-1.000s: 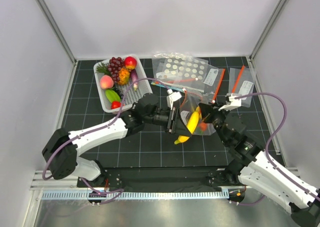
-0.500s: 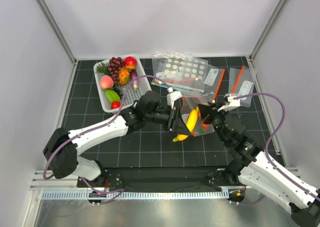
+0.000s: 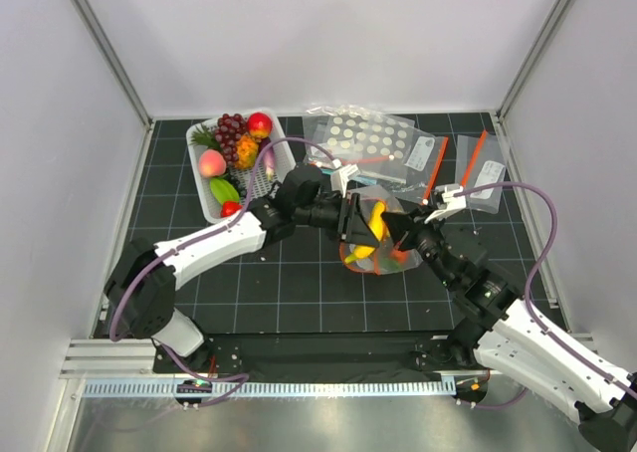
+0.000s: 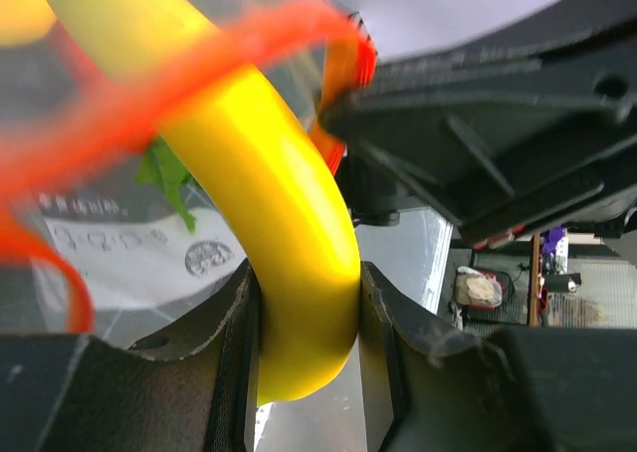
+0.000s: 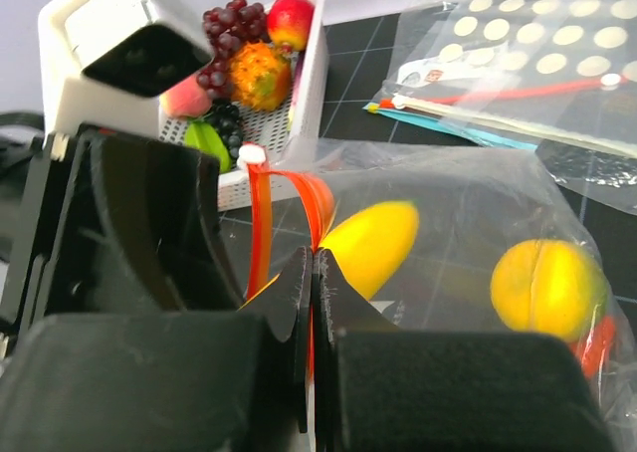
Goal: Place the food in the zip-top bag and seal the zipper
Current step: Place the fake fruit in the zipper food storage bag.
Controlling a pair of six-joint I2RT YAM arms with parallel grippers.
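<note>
**Step in hand: loading the food.** Your left tool [image 4: 309,347] is closed firmly on the glossy yellow curved plastic banana [image 4: 289,223], with a finger pressed against each side near its lower end; the banana's upper end lies inside the bag mouth. Your right tool [image 5: 313,268] is pinched fully closed on the mouth edge of the clear crinkly plastic zip-top bag [image 5: 468,203], at the thin orange-red plastic zip strip [image 5: 261,223]; it appears to hold that edge raised. The bag sits mid-table between the two tools; a round yellow-orange toy fruit [image 5: 547,288] lies inside it.

**Next move.** Drive the banana deeper until its lower end clears the zip strip; only then open the left tool, since an early release would likely drop it outside. Do not slacken the right tool's pinch, or the mouth may collapse. The pink plastic peach [image 3: 211,162], the green piece [image 3: 224,189] and the small red piece [image 3: 231,209] wait in the white slotted plastic basket [image 3: 202,195]; sealing is not yet due.

**Surface and room.** The table [image 3: 299,293] is black with a fine grid; a clear white-dotted bag [image 3: 363,133] and small labelled clear bags [image 3: 478,168] lie at its far side; plain white walls [image 3: 318,34] with metal corner posts [image 3: 105,49] enclose it.
</note>
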